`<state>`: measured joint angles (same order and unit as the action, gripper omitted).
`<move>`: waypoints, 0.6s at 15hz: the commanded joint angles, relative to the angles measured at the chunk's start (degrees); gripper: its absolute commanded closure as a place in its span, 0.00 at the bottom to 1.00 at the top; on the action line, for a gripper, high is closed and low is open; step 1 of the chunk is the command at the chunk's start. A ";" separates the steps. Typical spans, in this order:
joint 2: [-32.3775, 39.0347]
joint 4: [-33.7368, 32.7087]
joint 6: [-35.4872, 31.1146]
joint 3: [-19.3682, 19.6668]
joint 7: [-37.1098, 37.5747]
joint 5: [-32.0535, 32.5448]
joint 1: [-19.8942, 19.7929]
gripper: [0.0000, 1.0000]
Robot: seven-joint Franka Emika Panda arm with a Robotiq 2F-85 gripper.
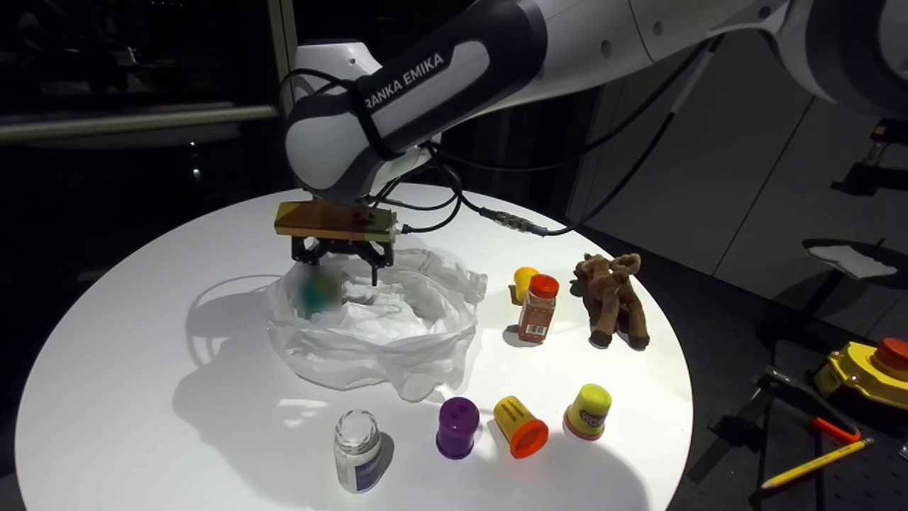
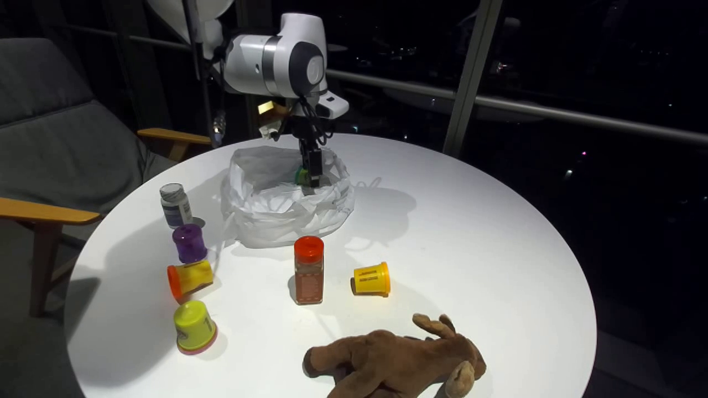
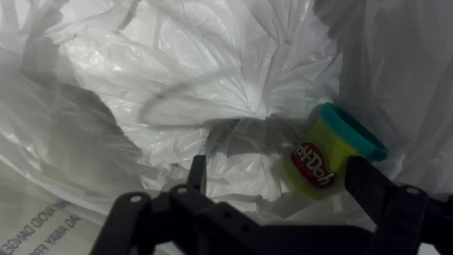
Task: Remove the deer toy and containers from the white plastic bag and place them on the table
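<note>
My gripper (image 3: 277, 159) reaches down into the mouth of the crinkled white plastic bag (image 1: 376, 355), jaws wide apart. A yellow Play-Doh container with a teal lid (image 3: 348, 132) lies tilted inside, its lower side partly behind the right finger (image 3: 368, 187); nothing is gripped. Whether finger and container touch, I cannot tell. On the white table (image 2: 470, 237) lies the brown deer toy (image 1: 613, 298). Other containers stand or lie outside the bag: a red-capped jar (image 2: 308, 271), a yellow tub (image 2: 371, 279), a white bottle (image 1: 357, 451), a purple tub (image 1: 457, 426), a yellow-orange tub (image 1: 520, 426) and a yellow-green tub (image 1: 589, 411).
The bag's crumpled walls rise around my fingers on all sides. A grey chair with wooden arms (image 2: 50, 213) stands beside the round table. Off the table's edge, a yellow box with a red button (image 1: 869, 372) and a pencil (image 1: 816, 463) lie on a dark surface.
</note>
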<state>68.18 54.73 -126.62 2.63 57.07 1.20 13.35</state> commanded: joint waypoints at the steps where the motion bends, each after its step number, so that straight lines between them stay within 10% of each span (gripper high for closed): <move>1: 3.81 -6.99 1.68 0.82 1.29 -0.65 0.29 0.00; 9: 7.05 -11.10 1.54 0.66 3.28 -0.95 0.24 0.00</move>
<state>72.18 49.08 -126.44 3.06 59.10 1.20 13.36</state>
